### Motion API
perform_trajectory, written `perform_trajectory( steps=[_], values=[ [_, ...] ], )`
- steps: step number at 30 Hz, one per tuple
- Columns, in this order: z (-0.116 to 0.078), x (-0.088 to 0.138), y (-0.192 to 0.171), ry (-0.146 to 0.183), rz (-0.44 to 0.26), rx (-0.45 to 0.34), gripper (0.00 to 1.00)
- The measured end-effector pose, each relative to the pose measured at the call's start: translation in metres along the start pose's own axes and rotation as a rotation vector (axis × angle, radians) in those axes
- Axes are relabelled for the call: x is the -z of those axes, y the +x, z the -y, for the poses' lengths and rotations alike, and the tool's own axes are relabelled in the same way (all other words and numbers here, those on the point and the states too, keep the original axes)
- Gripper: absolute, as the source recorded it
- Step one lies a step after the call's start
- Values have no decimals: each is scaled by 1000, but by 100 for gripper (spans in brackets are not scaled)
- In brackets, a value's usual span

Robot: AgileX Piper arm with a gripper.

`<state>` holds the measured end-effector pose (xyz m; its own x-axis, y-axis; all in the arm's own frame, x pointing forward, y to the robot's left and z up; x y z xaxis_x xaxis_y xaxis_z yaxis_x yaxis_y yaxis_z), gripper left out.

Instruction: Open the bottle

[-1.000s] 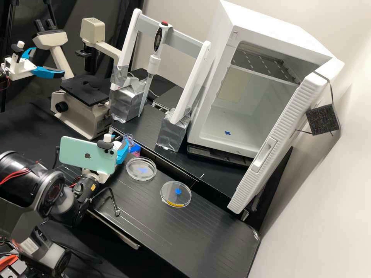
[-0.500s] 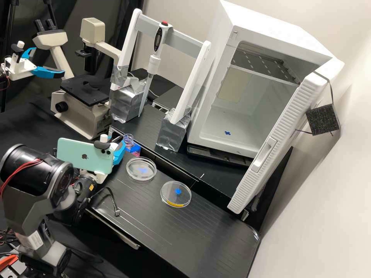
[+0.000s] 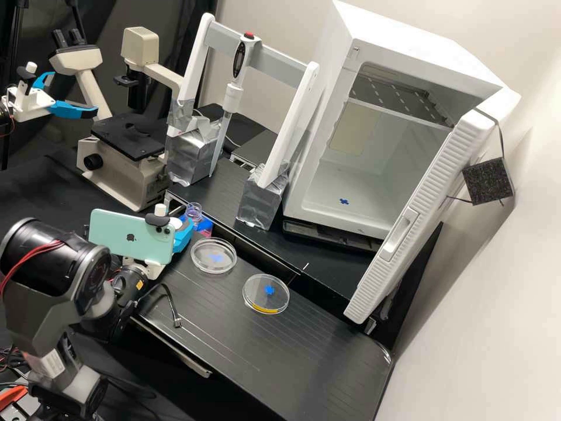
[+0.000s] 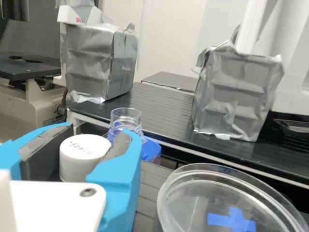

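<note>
Free room above petri dishes (image 3: 213, 255)

The blue jaws hold a white cap (image 4: 83, 157) near an open bottle (image 4: 126, 121) and a clear dish (image 4: 165, 195).

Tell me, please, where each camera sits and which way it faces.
Wrist view: on the arm's wrist, facing forward past the gripper, its blue fingers around a white cap, towards the bottle.
High view: fixed off the arm, looking forward and down over the bench; the arm shows at left.
Shared: gripper, bottle and a petri dish.
</note>
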<state>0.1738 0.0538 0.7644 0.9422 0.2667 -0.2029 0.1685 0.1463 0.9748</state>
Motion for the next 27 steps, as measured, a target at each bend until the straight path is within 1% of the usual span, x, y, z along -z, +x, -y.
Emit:
perform_trajectory(
  steps=[5, 7, 8, 10, 11, 13, 16, 18, 19, 21, 24, 27],
  values=[
    [-10, 4, -4, -17, -37, -44, 100],
    [-16, 8, -7, -15, -68, -69, 100],
    [-22, 10, -10, -12, -94, -94, 100],
    [-30, 13, -15, -4, -132, -119, 100],
    [-33, 15, -17, 11, -152, -131, 100],
    [-40, 18, -23, 20, -184, -154, 100],
    [-51, 18, -30, 50, -186, -218, 100],
    [-58, 18, -33, 68, -172, -279, 100],
    [-62, 17, -35, 88, -154, -322, 100],
    [-66, 14, -37, 114, -135, -363, 100],
    [-69, 9, -37, 171, -112, -382, 100],
    [-69, 3, -36, 207, -84, -382, 100]
  ],
)
